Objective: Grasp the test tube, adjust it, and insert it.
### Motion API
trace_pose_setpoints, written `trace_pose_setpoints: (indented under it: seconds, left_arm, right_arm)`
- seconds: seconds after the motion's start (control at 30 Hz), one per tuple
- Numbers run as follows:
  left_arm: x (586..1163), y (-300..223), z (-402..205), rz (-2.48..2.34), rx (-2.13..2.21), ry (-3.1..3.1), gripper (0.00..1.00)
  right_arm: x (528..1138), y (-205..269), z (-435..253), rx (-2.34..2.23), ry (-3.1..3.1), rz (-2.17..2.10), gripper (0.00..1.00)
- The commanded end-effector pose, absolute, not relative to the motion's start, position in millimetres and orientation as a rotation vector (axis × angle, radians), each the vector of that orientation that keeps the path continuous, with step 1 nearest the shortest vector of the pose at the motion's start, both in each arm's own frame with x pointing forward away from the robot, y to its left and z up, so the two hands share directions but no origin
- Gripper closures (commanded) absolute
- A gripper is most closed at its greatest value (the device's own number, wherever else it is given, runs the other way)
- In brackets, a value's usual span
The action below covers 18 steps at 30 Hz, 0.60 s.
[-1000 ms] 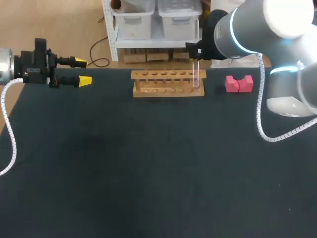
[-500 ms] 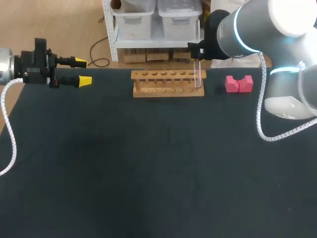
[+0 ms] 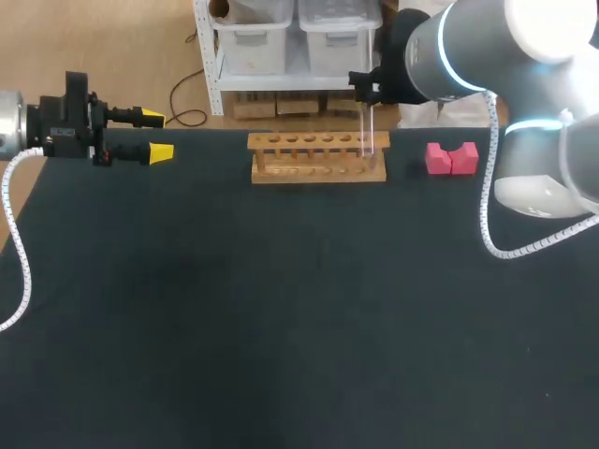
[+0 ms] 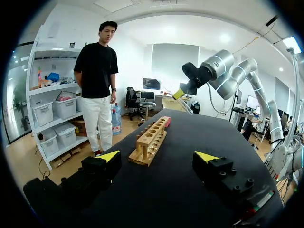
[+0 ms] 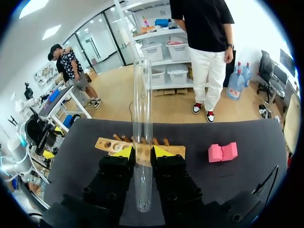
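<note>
Clear glass test tube, a long cylinder, is upright and pinched in the right pincer at the right end of the wooden rack, far side of the matte black desk. Far left, the left pincer is horizontal with its fingers spread. Pink notched block sits right of the rack.
</note>
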<state>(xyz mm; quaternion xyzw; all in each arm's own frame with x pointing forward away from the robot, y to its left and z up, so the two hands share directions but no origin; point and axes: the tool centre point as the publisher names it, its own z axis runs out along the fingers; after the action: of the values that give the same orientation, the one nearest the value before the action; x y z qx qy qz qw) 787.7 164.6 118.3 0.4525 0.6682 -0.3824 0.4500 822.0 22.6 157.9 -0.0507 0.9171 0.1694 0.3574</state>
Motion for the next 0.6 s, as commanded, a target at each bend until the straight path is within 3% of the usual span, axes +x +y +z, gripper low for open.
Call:
trace_pose_setpoints:
  seconds: [0.03, 0.6]
  left_arm:
    - [787, 165, 117, -0.942, 1.116, 1.647, 0.00]
    - [787, 165, 117, -0.942, 1.116, 1.647, 0.00]
  right_arm:
    - [822, 29, 158, -0.013, 1.901, 0.406, 1.00]
    - [840, 21, 169, 0.096, 1.502, 0.295, 1.00]
